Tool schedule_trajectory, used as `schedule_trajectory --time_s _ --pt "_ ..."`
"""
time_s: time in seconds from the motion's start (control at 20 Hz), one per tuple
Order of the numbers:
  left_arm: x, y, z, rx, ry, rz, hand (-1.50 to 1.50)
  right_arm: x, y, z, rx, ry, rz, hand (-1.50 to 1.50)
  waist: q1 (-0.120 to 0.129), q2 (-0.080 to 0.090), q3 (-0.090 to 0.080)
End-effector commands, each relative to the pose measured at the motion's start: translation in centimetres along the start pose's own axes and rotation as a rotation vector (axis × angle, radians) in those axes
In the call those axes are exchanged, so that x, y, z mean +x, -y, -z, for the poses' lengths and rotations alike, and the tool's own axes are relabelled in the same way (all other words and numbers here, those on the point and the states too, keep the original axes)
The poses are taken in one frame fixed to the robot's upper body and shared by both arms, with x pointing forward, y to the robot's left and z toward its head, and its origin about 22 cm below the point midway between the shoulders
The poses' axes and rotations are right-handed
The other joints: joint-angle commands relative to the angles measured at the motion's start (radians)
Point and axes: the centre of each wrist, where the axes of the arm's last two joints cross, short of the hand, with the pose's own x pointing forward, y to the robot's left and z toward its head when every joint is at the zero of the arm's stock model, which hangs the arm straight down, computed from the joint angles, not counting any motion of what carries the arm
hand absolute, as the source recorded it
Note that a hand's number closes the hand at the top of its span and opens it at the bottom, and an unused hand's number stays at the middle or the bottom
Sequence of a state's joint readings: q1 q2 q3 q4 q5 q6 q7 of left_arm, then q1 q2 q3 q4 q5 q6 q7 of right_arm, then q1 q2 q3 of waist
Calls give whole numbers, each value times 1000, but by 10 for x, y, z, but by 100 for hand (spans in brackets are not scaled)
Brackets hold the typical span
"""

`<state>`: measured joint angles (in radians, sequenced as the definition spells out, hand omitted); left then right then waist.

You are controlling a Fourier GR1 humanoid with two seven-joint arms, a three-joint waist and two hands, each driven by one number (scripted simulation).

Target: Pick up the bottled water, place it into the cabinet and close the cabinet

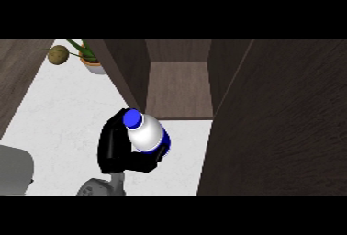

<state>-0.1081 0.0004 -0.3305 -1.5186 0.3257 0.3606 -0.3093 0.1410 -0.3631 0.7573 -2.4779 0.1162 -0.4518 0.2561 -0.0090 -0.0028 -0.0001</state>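
A grey rounded object (13,167) is seen at the far left edge, well apart from the action; what it is can't be told. Up and to the left of the hand, a small potted green plant in an orange pot (88,57) is shown on the white speckled countertop (61,119), w/ a brownish round item (59,53) just beside it.

At centre, the black robot hand (119,151), on a grey forearm entering from the lower edge, is curled round the white plastic water bottle with blue cap and blue label (144,131). Which hand it is can't be fixed w/ certainty; from its place left of centre it is judged to be the left. The bottle is held tilted, cap pointing up and to the left, just short of the cabinet mouth.

Directly beyond the hand, the dark wood-grain cabinet (177,92) stands open, its inner shelf visible. The cabinet's left wall edge (132,87) sits almost touching the cap.

To the right of the hand, the large dark wooden cabinet door (278,124) is swung open and fills that side.

Risk, as judged: the cap could be clipped on the left wall edge if the bottle is pushed straight ahead, knocking it askew in the grasp. A shift rightward is called for before insertion. No other hand is in view.
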Motion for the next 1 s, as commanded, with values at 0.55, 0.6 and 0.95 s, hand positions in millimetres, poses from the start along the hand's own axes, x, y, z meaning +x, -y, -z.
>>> schedule_trajectory --time_s 0.55,0.6,0.95 --pt "17 50 81 39 56 138 150 33 11 -12 -1 60 -10 -150 -4 2 0" --pt "-6 45 74 52 68 143 150 10 -4 -11 -5 57 15 -150 -10 3 0" --pt "11 68 116 65 37 232 150 32 11 -19 -9 49 4 -150 -15 2 0"
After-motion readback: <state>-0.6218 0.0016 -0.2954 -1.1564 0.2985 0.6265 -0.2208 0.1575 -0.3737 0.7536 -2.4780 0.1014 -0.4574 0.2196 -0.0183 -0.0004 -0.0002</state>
